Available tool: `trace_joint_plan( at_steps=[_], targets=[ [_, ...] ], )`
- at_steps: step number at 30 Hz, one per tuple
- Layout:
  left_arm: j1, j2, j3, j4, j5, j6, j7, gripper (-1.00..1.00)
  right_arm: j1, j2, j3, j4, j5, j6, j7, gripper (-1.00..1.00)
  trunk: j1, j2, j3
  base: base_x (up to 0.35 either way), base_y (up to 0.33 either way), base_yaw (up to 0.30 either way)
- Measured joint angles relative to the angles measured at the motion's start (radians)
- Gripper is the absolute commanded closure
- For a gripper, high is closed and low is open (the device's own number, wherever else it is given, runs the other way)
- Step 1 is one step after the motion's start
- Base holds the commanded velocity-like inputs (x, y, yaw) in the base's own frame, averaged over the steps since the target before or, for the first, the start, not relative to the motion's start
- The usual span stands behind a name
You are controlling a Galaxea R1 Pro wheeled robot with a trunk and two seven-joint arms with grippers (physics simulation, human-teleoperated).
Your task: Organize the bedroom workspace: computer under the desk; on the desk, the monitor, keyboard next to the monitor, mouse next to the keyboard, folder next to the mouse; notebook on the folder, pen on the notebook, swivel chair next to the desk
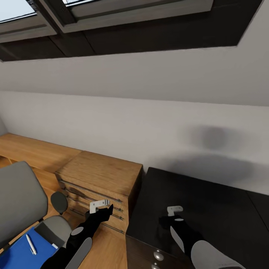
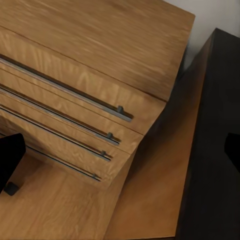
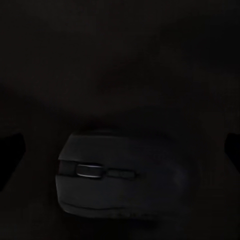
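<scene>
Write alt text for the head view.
A grey swivel chair at lower left holds a blue folder with a pen on it. Beside it stand a wooden dresser and a black desk, with both arms reaching forward.

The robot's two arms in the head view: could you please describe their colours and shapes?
Both arms are glossy black with smooth pale grey shell panels along the forearms. The left arm shows a rounded grey patch near the wrist and a long grey panel lower down; the right arm has a similar oval patch and a larger grey cover. Each ends in a small light grey bracket-like end effector, left and right. No cables are visible, but there is a faint marking on the right arm's grey cover.
</scene>
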Motion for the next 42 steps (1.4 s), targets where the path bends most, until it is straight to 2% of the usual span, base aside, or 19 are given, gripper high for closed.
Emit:
trace_joint_plan(
  at_steps=[18, 30, 42],
  targets=[
    [0.0, 0.0, 0.0, -0.003, -0.001, 0.0, 0.001, -1.0, -0.011, 0.0, -0.002, 0.0, -0.002, 0.041, -0.007, -1.0, 0.069, -0.126, -0.057, 0.0, 0.0, 0.0],
    [0.0, 0.0, 0.0, -0.003, 0.001, 0.0, 0.001, -1.0, -0.015, 0.0, -0.003, 0.001, -0.004, 0.067, -0.008, -1.0, 0.069, -0.127, -0.057, 0.0, 0.0, 0.0],
    [0.0, 0.0, 0.0, -0.003, 0.001, 0.0, 0.0, -1.0, -0.015, 0.001, -0.004, 0.001, -0.007, 0.092, -0.038, -1.0, 0.069, -0.127, -0.057, 0.0, 0.0, 0.0]
  ],
)
